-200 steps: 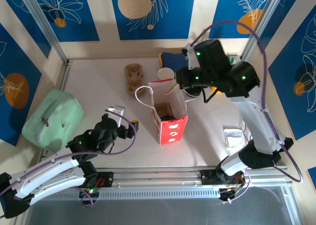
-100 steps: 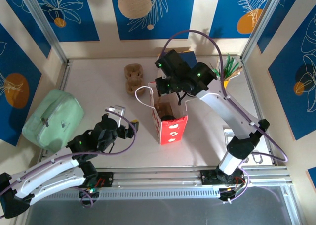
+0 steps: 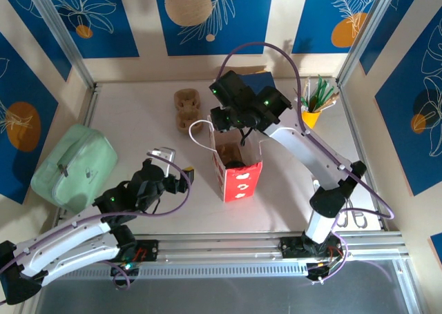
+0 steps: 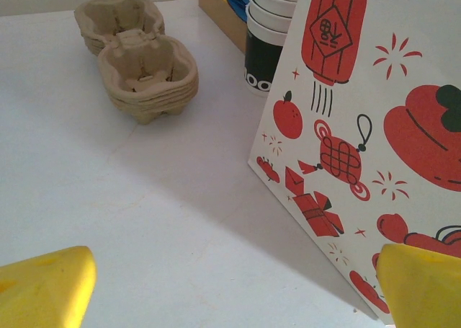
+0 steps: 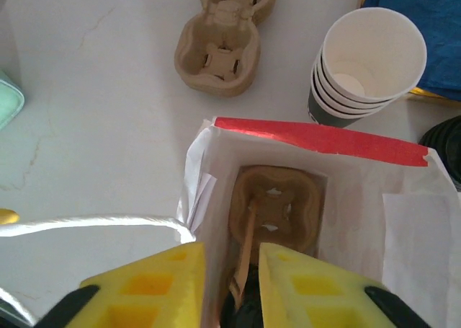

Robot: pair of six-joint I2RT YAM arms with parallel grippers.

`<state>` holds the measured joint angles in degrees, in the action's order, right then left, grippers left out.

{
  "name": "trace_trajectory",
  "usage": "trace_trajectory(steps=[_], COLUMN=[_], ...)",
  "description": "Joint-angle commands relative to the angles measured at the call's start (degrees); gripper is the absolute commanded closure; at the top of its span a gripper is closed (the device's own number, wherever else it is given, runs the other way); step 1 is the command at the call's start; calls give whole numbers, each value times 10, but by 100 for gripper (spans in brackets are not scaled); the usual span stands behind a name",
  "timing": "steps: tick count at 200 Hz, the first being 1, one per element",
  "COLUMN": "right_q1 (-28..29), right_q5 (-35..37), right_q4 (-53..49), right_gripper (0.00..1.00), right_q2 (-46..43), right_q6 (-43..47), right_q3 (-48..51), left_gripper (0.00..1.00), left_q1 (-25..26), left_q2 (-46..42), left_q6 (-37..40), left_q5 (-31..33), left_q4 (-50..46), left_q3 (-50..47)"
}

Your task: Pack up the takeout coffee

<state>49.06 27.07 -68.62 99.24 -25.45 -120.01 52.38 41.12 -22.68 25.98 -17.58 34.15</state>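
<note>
1. Pale surface [image 3: 131, 121], walled by blue patterned panels, carried a red-and-white paper bag [image 3: 242, 179] standing open.
2. Directly above the bag's mouth hung the right fingers [image 5: 144, 285] (a second earlier they had been behind the bag, over by the stacked cups [image 5: 367, 68]). They had loosened from shut to a narrow gap, and a wooden stirrer [image 5: 246, 245] stood loose between them.
3. Inside the bag sat the takeout coffee [image 3: 235, 165], its black lid showing at the near end of the brown carrier [image 5: 277, 205].
4. Left of the bag, the left fingers [image 4: 43, 288] stayed spread wide, holding nothing.
5. Judging by this, the stirrer was being dropped in beside the cup, so packing looked nearly finished.
</note>
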Motion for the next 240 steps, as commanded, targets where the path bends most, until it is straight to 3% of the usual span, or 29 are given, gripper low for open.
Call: trace_trajectory(steps=[1,76,104,145,177,240], right_q1=[9,-17,-67,-168,-228,-279], right_q5=[30,165,150,55,33,10], right_q4=[-10,14,55,119,196,190], right_gripper=[65,47,41,41,39,39], right_q2=[-8,-11,-15,-19,-4,146], right_q6=[5,70,87,80,90,71], right_q3=[-24,-26,-13,16,56,-28], left_gripper=[1,1,1,1,1,1], left_q1=[-5,-5,-5,-5,-5,-4], left_q2=[1,15,20,-1,-1,1], left_q6=[-4,-4,4,11,35,57], left_q5=[0,-3,10,18,30,47], left_q4=[9,24,14,18,4,-10], left_q3=[-1,4,16,13,23,45])
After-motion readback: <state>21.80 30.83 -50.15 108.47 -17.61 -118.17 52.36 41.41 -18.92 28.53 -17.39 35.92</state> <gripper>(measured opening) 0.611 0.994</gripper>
